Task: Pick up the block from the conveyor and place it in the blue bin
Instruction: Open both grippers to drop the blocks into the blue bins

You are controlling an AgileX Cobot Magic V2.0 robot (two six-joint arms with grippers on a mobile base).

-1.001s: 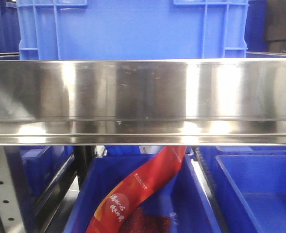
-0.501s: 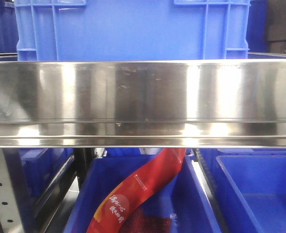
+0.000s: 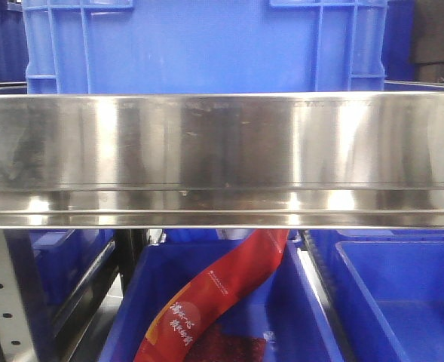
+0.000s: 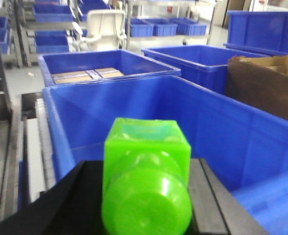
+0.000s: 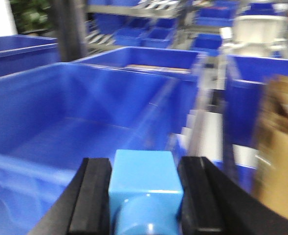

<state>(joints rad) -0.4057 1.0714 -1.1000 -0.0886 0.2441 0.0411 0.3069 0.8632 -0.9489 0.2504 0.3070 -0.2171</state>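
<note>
The green block (image 4: pixel 146 188) sits between the two dark fingers of the left claw (image 4: pixel 144 166), which is closed on it, its square end pointing forward and its rounded end toward the camera. The left arm holds the claw roughly level, aimed out over the near rim of a deep blue bin (image 4: pixel 241 142) that lies just ahead of and below the fingertips. Beyond that bin stands another blue tub (image 4: pixel 60 61) with flat tan packs in it, and to the claw's right a brown cardboard box (image 4: pixel 266 83).

The light blue block (image 5: pixel 144 183) is clamped between the black pads (image 5: pixel 97 196) of the right claw (image 5: pixel 144 166), both pads pressed flat against its sides. This claw is also held about level, with a large blue container (image 5: pixel 60 112) ahead and to its left and a cardboard carton (image 5: pixel 278 142) to its right; the view is blurred.

The front camera shows neither claw: a polished steel rail (image 3: pixel 222 151) crosses the frame, a blue crate (image 3: pixel 206 45) above it. Below, a red banner (image 3: pixel 214 294) drapes into a lower blue tray (image 3: pixel 297 317). Its white Chinese characters are too small to read.
</note>
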